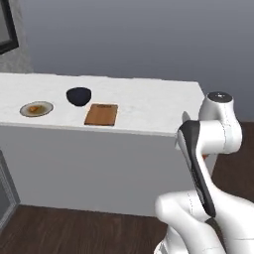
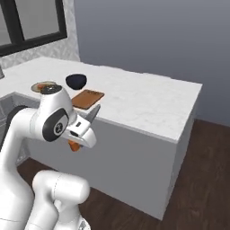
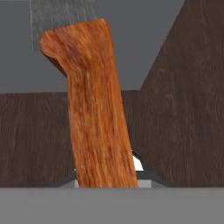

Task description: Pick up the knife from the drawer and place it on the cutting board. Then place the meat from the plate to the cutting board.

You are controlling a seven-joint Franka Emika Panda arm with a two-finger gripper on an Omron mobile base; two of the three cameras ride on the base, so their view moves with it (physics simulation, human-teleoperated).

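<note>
My gripper (image 2: 83,130) is shut on the knife (image 3: 96,109). Its orange-brown handle fills the hand view, with the grey blade at the top. In the right base view the blade (image 2: 93,113) points up toward the counter and the handle end (image 2: 74,146) sticks out below the hand. The hand hangs in front of the counter face, below and right of the cutting board (image 1: 101,114) (image 2: 87,99). Left of a dark bowl stands the plate (image 1: 36,108) (image 2: 43,85), with the meat (image 1: 33,108) on it. The drawer is out of view.
A dark bowl (image 1: 79,95) (image 2: 76,80) stands just behind the board's left end. The white counter (image 1: 149,106) ends in a corner on the right. Dark wood floor (image 1: 74,230) lies below, and a black-framed window (image 2: 31,22) is on the left wall.
</note>
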